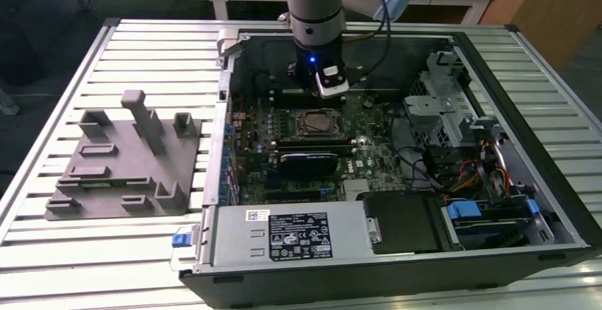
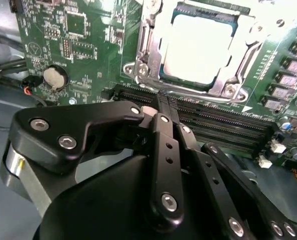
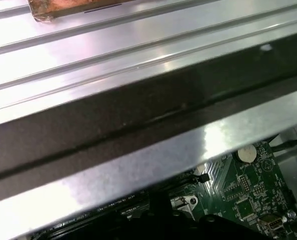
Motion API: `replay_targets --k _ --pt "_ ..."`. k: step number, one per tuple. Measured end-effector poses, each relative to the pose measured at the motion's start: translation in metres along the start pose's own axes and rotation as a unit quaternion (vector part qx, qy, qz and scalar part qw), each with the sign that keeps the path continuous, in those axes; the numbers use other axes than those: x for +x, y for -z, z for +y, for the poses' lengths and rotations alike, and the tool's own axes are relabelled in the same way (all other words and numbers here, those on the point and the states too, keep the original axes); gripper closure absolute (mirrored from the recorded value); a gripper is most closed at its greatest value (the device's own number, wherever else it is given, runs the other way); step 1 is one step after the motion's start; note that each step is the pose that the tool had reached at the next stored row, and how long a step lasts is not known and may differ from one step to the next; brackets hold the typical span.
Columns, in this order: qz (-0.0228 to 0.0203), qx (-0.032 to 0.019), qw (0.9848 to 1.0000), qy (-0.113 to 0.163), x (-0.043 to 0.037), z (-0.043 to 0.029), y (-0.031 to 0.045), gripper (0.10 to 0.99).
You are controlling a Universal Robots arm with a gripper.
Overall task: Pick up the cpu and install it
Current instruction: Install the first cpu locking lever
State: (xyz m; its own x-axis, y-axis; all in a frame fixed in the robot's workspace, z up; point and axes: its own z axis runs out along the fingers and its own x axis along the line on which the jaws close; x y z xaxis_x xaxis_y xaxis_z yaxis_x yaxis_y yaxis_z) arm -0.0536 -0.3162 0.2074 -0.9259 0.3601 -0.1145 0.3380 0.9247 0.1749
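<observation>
Where the motherboard (image 2: 83, 45) lies inside the open computer case (image 1: 555, 204), the cpu (image 2: 198, 47) sits flat in its socket, its pale silver top framed by the metal retention bracket (image 2: 143, 65); in the exterior view it shows as a small square (image 1: 312, 121) near the board's middle. Just beside the socket run the black memory slots (image 2: 223, 125). The gripper (image 2: 164, 100) hangs above those slots, near the cpu but not touching it, with its jaws pressed together and holding nothing. A round coin battery (image 2: 55, 77) lies on the board apart from the socket. Beside the case, on the slatted table (image 1: 56, 98), stands the grey fixture (image 1: 123, 158).
</observation>
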Motion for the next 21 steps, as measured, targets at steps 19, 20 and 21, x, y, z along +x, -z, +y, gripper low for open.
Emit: replay_targets --k 19,20,21 --pt "0.0050 0.0697 0.9975 0.007 -0.0092 -0.0174 0.0015 0.980" --pt "0.0054 0.0718 0.9974 0.008 -0.0096 -0.0184 0.0015 0.980" --pt "0.0055 0.0723 0.9973 0.008 -0.0097 -0.0185 0.0015 0.980"
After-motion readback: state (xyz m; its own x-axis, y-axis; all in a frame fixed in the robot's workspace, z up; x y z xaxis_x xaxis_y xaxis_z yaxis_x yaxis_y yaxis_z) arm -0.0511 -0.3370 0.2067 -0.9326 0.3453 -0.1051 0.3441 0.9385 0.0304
